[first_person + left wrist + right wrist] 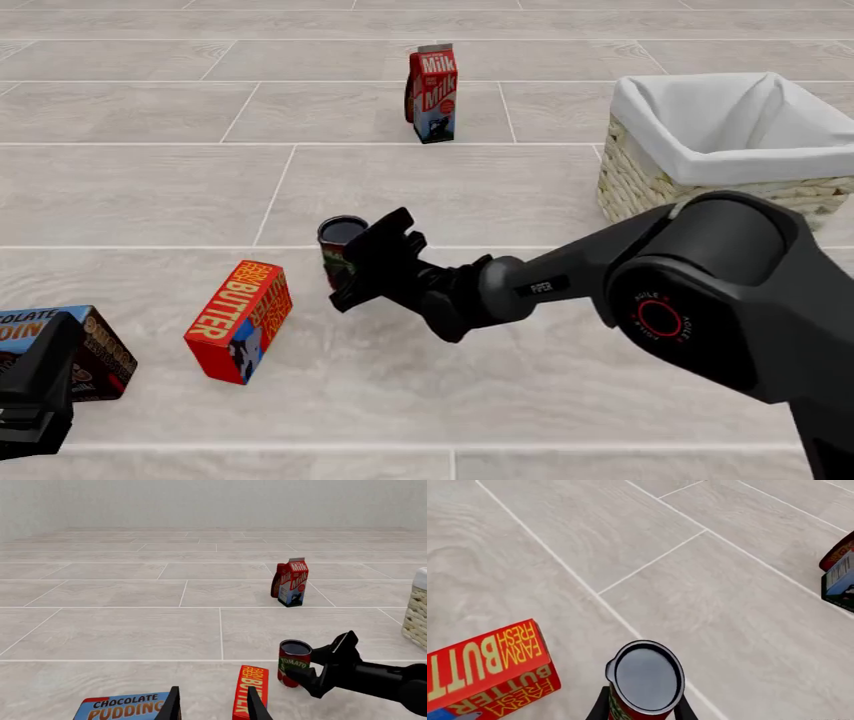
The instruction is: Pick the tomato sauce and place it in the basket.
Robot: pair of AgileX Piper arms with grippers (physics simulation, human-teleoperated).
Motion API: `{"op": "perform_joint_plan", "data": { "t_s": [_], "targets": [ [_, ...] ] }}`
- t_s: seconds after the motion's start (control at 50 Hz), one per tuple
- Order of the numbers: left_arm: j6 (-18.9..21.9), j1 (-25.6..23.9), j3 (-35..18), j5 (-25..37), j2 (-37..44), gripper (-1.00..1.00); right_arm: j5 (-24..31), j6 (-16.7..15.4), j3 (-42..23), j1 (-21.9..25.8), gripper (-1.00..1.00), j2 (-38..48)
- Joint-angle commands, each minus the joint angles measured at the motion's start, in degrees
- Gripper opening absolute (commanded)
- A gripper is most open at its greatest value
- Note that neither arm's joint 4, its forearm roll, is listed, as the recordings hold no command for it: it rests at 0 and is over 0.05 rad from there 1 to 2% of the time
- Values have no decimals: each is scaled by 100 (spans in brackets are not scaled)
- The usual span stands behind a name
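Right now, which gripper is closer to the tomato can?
Right. The right gripper has its fingers on both sides of the tomato can. The left gripper is well off to the side, beyond the butter box.

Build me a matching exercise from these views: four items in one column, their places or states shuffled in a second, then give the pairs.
1. tomato sauce
2. basket
3. butter box
4. milk carton

A. standing upright, farthest from the arms
B. white cloth lining, on the right
C. between the right claw's fingers
D. tipped at a slant, left of the can

Pairs: 1-C, 2-B, 3-D, 4-A
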Motion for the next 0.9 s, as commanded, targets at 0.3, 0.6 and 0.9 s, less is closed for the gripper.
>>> {"op": "perform_joint_plan", "data": {
  "t_s": [0.3, 0.6, 0.9],
  "targets": [
    [0, 0, 0, 0, 0, 100, -27, -84, 461, -2, -100, -755],
    [0, 0, 0, 0, 0, 100, 85, -231, 725, -71, -100, -1253],
    [0, 0, 0, 0, 0, 100, 263, -346, 919, -158, -100, -1698]
  ]
}}
